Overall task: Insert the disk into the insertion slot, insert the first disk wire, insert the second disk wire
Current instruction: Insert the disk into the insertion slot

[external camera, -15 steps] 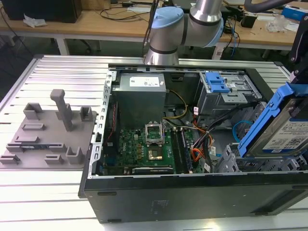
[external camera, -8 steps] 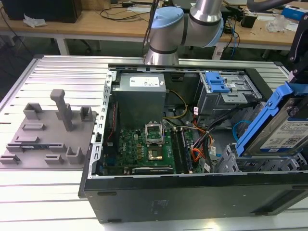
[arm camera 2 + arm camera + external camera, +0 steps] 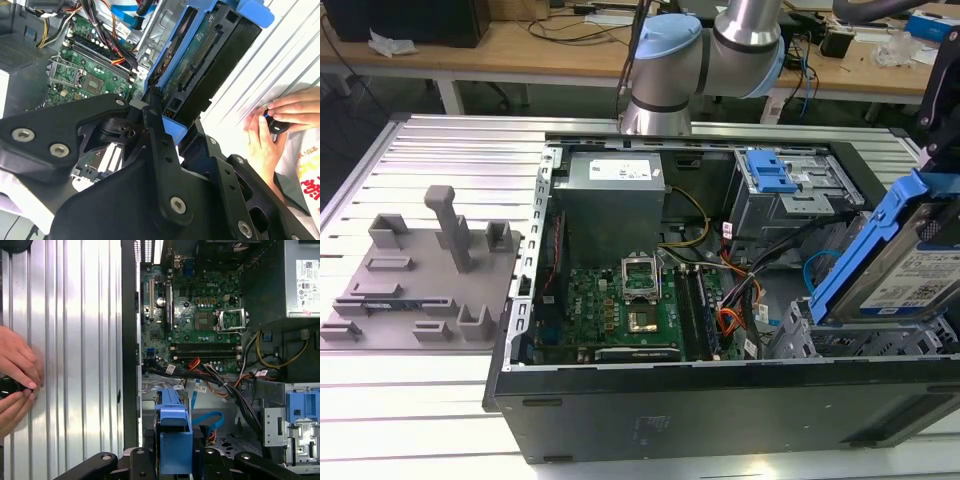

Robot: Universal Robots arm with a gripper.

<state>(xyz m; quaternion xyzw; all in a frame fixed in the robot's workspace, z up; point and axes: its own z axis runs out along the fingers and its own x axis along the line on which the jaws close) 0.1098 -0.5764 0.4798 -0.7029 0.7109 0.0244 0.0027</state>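
The disk (image 3: 918, 268), a silver drive with a white label in a bright blue carrier, hangs steeply tilted over the case's right end in the exterior view. My gripper (image 3: 938, 150) is shut on its upper end; in the second wrist view the black fingers (image 3: 155, 132) clamp the blue frame of the disk (image 3: 210, 60). Its lower end sits just above the insertion slot (image 3: 802, 338), a grey perforated bay. The second disk wire (image 3: 209, 418), a blue loop, lies beside the carrier (image 3: 174, 440). The first disk wire (image 3: 730, 322), orange and black, lies loose near the motherboard.
A larger grey cage with a blue latch (image 3: 772, 172) stands behind the slot. The motherboard (image 3: 620, 305) and power supply (image 3: 610, 180) fill the case's middle. A person's hand (image 3: 275, 122) holds a small dark object on the ribbed table (image 3: 75, 340). Grey fixtures (image 3: 420, 270) stand at the exterior view's left.
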